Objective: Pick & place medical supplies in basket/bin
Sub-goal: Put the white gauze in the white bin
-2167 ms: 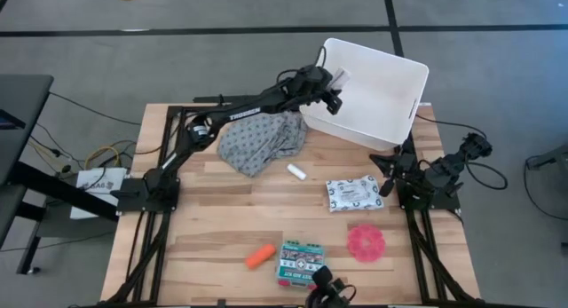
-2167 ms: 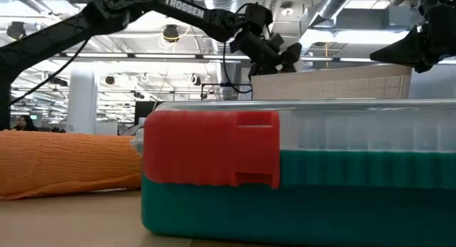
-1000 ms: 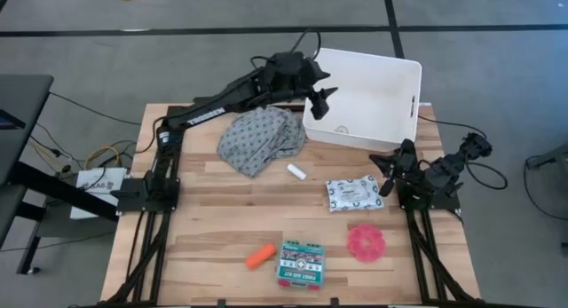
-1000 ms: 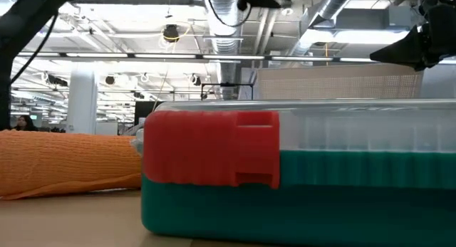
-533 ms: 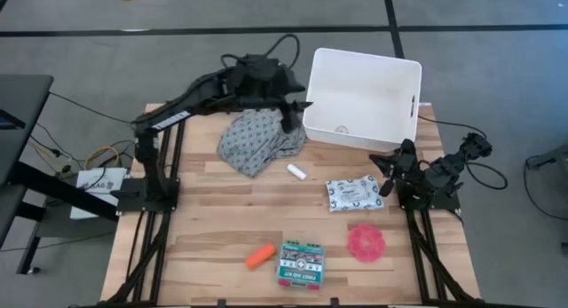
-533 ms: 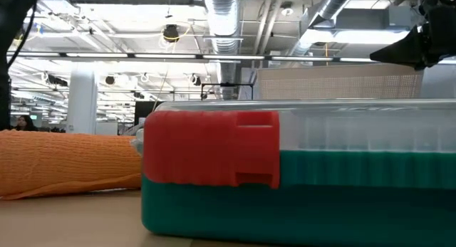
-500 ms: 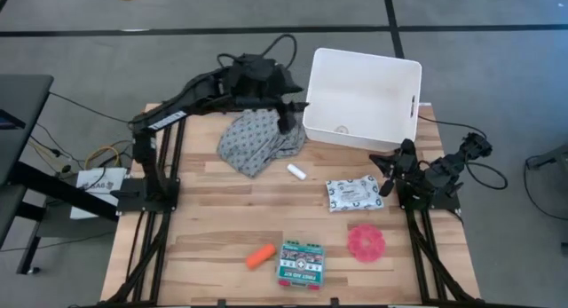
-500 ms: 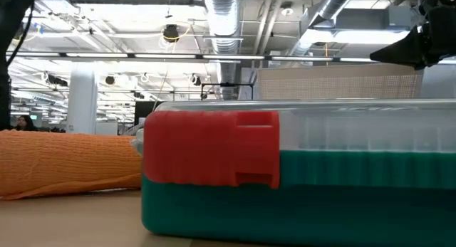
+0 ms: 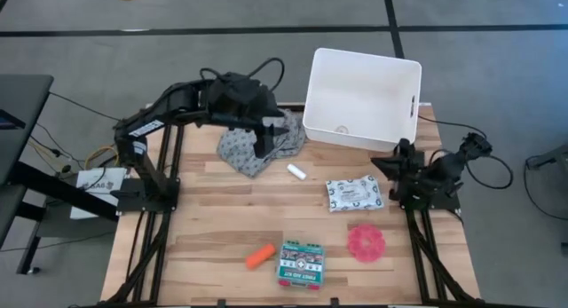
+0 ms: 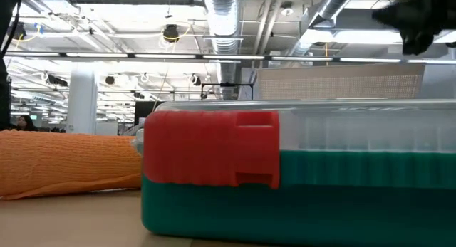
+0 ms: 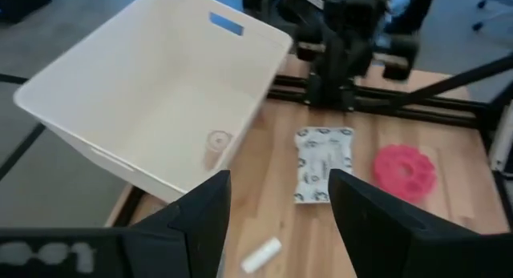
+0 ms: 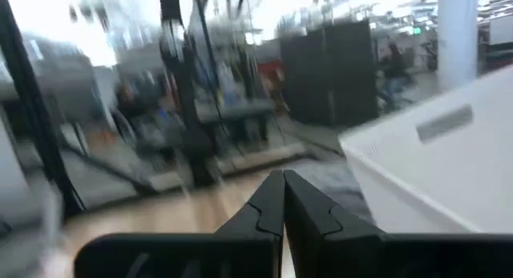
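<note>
The white bin stands at the table's far right; a small pale round item lies on its floor. On the table lie a white roll, a white patterned pack, a pink disc, an orange tube and a green first-aid box. My left gripper hangs open and empty above the grey dotted cloth, left of the bin. My right gripper waits shut at the table's right edge, beside the pack.
The grey dotted cloth lies crumpled at the far middle, against the bin's left wall. The first-aid box and the orange tube fill the low view at the near edge. Bare wood shows between the items.
My left gripper has drawn back from over the bin's left rim toward the table's left and near side and now hangs above the grey cloth, open throughout. My right gripper has tipped upward a little in place and stays shut. The white bin has shifted and turned slightly.
</note>
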Robot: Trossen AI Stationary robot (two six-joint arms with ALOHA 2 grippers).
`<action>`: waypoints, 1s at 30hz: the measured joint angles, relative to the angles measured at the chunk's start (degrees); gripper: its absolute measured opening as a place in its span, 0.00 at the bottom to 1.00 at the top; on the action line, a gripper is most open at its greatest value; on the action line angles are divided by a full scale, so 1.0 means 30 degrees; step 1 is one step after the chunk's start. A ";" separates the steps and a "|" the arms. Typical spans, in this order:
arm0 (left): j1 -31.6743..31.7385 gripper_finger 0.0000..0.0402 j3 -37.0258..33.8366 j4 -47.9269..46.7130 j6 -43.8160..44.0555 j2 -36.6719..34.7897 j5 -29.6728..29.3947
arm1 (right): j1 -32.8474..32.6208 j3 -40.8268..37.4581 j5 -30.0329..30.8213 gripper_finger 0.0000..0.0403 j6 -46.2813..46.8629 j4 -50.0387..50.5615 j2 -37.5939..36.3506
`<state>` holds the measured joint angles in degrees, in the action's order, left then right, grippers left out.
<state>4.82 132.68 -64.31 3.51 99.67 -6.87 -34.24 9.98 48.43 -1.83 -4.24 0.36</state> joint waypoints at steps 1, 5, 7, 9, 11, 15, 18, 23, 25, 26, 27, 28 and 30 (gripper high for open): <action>-0.0219 0.50 0.0000 -0.0140 0.0093 -0.0019 0.0000 | 0.0000 0.0000 -0.0240 0.00 0.0005 -0.0907 0.0000; -0.1044 0.50 -0.0001 -0.1032 0.0195 -0.0019 -0.0016 | 0.0257 0.0007 -0.1443 0.00 0.0505 -0.2856 0.0067; -0.1524 0.50 0.0000 -0.1092 0.0257 -0.0019 -0.0493 | 0.0464 0.0007 -0.2476 0.00 0.0897 -0.3150 0.0346; -0.2052 0.50 0.0000 -0.1198 0.0359 -0.0026 -0.1485 | 0.0712 0.0007 -0.2989 0.00 0.1276 -0.3301 0.0737; -0.2682 0.50 -0.0007 -0.1707 0.0819 -0.0176 -0.2712 | 0.0988 0.0007 -0.2741 0.00 0.1981 -0.3173 0.1288; -0.4114 0.50 0.0007 -0.2868 0.1811 -0.0286 -0.6193 | 0.1687 0.0001 -0.2581 0.00 0.2604 -0.3327 0.2766; -0.5166 0.50 0.0000 -0.4167 0.3013 -0.0215 -0.8499 | 0.2193 0.0005 -0.2925 0.00 0.3118 -0.4558 0.3881; -0.6580 0.50 -0.0124 -0.5784 0.5531 -0.0237 -1.1604 | 0.2945 0.0007 -0.5188 0.01 0.3639 -0.8157 0.6184; -0.7070 0.50 -0.0124 -0.6531 0.6412 -0.0258 -1.3056 | 0.3271 0.0007 -0.5781 0.03 0.3637 -0.9658 0.7489; -0.7279 0.50 -0.0124 -0.6985 0.6804 -0.0279 -1.3663 | 0.3435 0.0007 -0.6148 0.04 0.3630 -1.0319 0.8173; -0.7486 0.50 -0.0124 -0.7443 0.7253 -0.0288 -1.4169 | 0.3601 0.0007 -0.6443 0.06 0.3643 -1.0925 0.8853; -0.7685 0.50 -0.0124 -0.7840 0.7710 -0.0288 -1.4564 | 0.3739 0.0091 -0.6678 0.08 0.3678 -1.1221 0.9537; -0.7992 0.50 -0.0124 -0.8599 0.8653 -0.0274 -1.5173 | 0.3977 0.0478 -0.6750 0.12 0.3681 -1.1310 1.1018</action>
<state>-19.15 132.31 -90.11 29.47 98.85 -52.39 -22.31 11.41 28.18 9.21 -38.17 33.41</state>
